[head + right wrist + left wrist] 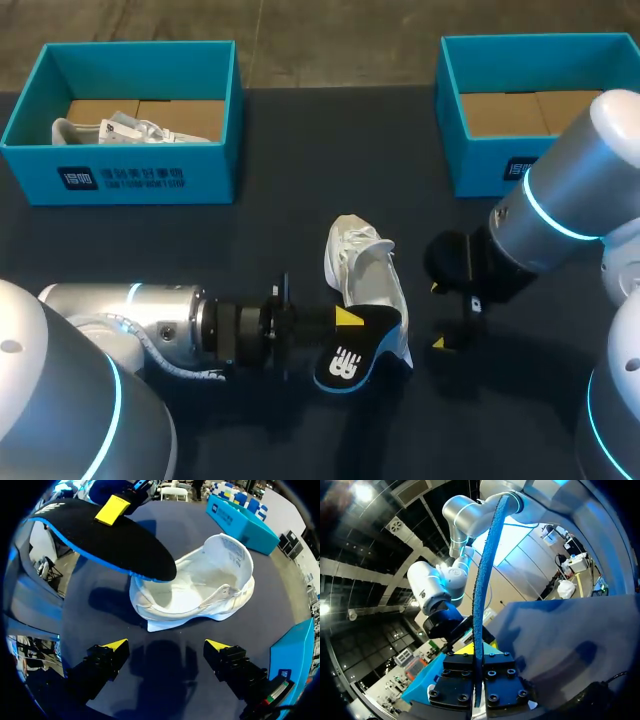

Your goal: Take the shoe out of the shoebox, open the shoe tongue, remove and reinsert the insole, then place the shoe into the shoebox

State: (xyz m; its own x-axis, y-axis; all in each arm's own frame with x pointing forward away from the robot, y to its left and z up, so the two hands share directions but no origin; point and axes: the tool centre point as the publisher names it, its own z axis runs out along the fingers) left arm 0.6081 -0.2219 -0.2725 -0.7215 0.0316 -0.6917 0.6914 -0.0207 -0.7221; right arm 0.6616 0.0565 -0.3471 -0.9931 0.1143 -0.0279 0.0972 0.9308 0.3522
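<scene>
Nearest, lower left of the head view: left arm lies low across the table, reaching toward centre. The left gripper is clamped on the insole, which is black on top with a blue edge and a white logo at its near end. In the left wrist view the insole stands edge-on, pinched between both fingers of the left gripper

Just beyond, centre frame: the white sneaker lies on the dark table, out of any box, tongue folded back. From the right wrist view the sneaker shows its mouth wide open and a white interior. The insole has its tip over the rim of that mouth; whether they touch, cannot tell

Right of the sneaker: right gripper on the right arm, which enters from the frame's right edge. Its jaws stand wide apart with nothing between them. In its own view the right gripper has only bare table between the yellow tips, sneaker just ahead

Far edge: left shoebox, teal, upper left, holds a second white shoe. Right shoebox, teal, upper right, brown cardboard floor showing
</scene>
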